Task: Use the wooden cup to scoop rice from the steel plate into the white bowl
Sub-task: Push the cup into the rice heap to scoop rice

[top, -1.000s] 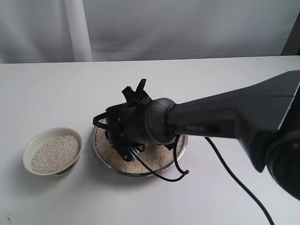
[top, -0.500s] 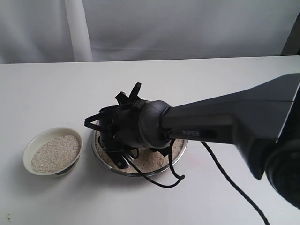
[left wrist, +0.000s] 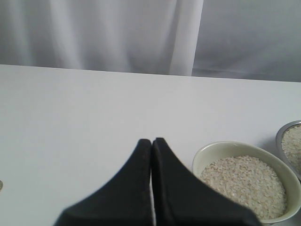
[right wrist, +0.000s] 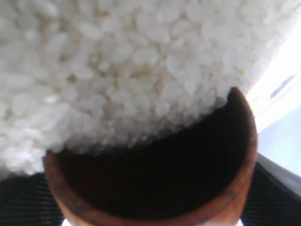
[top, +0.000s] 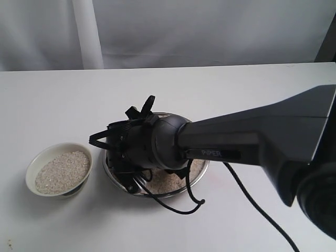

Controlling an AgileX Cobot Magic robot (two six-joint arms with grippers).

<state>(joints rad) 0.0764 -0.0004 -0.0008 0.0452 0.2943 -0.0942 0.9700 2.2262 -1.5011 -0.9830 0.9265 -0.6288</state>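
My right gripper (top: 137,178) reaches across the middle and hangs low over the steel plate (top: 203,167), and its wrist hides most of the plate. In the right wrist view it is shut on the wooden cup (right wrist: 155,217). The cup's dark mouth is pushed into the plate's rice (right wrist: 117,70), and dark fingers (right wrist: 21,202) flank it. The white bowl (top: 37,160) stands left of the plate and holds a flat layer of rice (top: 62,170) below its rim. My left gripper (left wrist: 151,140) is shut on nothing above the table, beside the white bowl (left wrist: 211,149).
A black cable (top: 173,207) loops from the right arm onto the table in front of the plate. The steel plate's rim (left wrist: 288,134) shows past the bowl in the left wrist view. A white curtain (top: 157,31) hangs behind the table's far edge.
The right arm's wrist has moved left across the plate and rolled, dragging the cup through the rice. The bowl has not moved.
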